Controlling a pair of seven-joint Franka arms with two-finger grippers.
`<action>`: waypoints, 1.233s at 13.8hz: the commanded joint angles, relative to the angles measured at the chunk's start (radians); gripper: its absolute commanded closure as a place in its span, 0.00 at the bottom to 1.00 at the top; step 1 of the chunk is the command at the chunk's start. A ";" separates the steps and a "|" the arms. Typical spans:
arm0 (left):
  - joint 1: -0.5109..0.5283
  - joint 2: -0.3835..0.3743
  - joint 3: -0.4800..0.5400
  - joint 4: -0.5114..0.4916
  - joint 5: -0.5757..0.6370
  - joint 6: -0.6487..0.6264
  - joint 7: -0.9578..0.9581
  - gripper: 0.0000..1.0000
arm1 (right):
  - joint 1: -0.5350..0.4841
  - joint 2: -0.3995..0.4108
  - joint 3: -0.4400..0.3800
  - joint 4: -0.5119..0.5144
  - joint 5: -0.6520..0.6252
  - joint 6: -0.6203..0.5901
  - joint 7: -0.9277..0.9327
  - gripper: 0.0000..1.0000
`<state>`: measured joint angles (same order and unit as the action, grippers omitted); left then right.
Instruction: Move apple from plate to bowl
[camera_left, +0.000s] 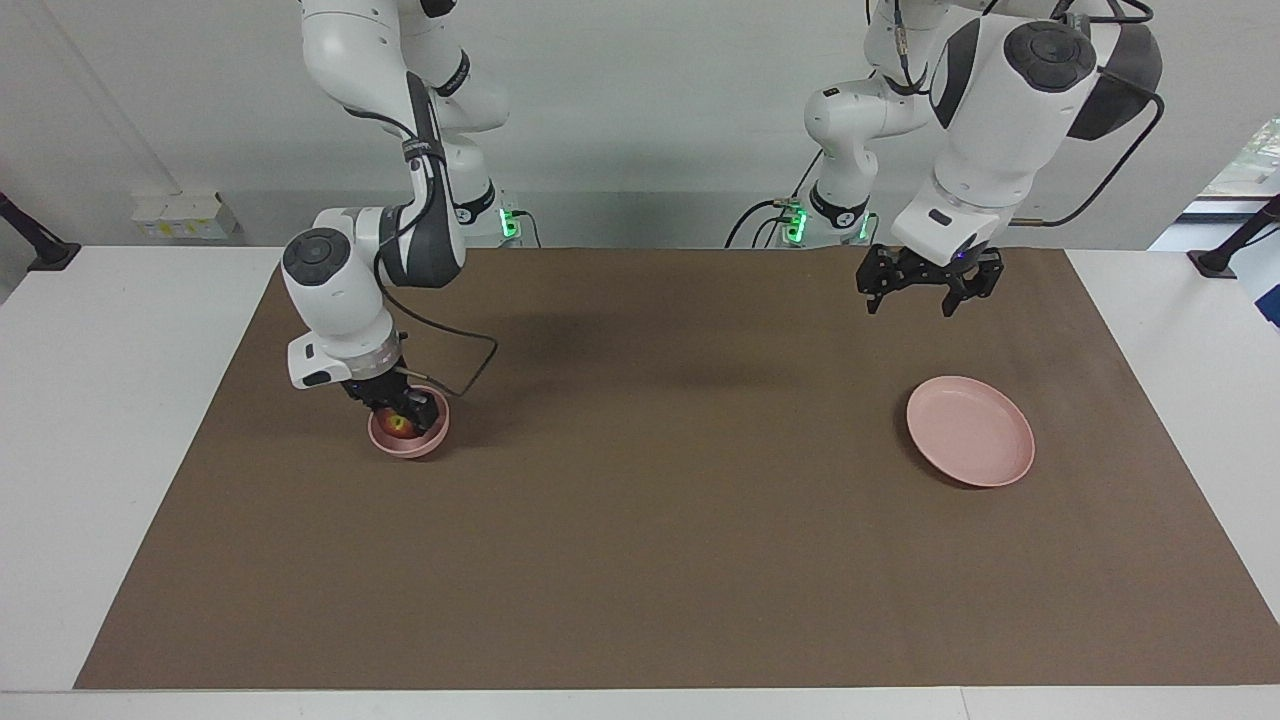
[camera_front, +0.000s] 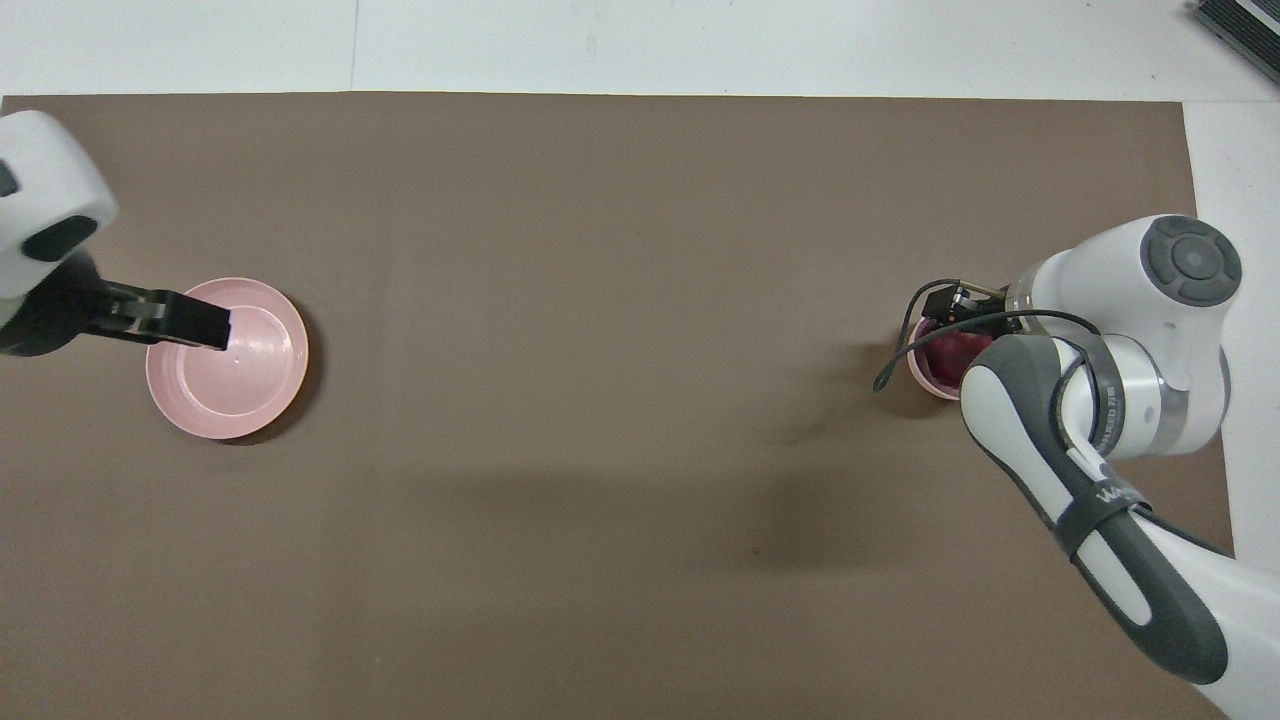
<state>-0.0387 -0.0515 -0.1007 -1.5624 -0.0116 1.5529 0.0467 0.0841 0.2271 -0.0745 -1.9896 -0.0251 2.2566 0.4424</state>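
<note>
- Nearest the facing camera, the brown mat lies bare; on it stand the plate, toward the left arm's end and holding nothing, and the bowl, toward the right arm's end.
- Apple: inside the bowl, with the right gripper lowered into the bowl around it; whether the fingers pinch or have let go, I cannot tell.
- Left gripper: moves raised above the mat near the plate, fingers spread, holding nothing.
- Handling, as judged: the apple is light, firm, smooth-skinned and prone to roll; best held across its widest part.
- Views: the facing view shows the apple's yellowish patch and the left gripper's height; overhead, the right arm covers most of the bowl, and the left gripper appears over the plate's rim.
</note>
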 joint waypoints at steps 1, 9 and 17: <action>-0.153 -0.067 0.181 -0.010 -0.016 -0.043 0.051 0.00 | 0.003 0.020 0.010 0.061 -0.021 -0.003 0.010 0.00; -0.118 0.008 0.183 0.143 -0.036 -0.201 0.052 0.00 | 0.006 -0.147 0.013 0.216 -0.029 -0.330 -0.114 0.00; -0.040 -0.007 0.082 0.140 0.013 -0.192 0.045 0.00 | -0.007 -0.288 0.010 0.299 0.020 -0.686 -0.312 0.00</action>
<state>-0.1080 -0.0577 0.0059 -1.4483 -0.0146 1.3775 0.0921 0.0966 -0.0499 -0.0708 -1.6559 -0.0251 1.5634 0.1662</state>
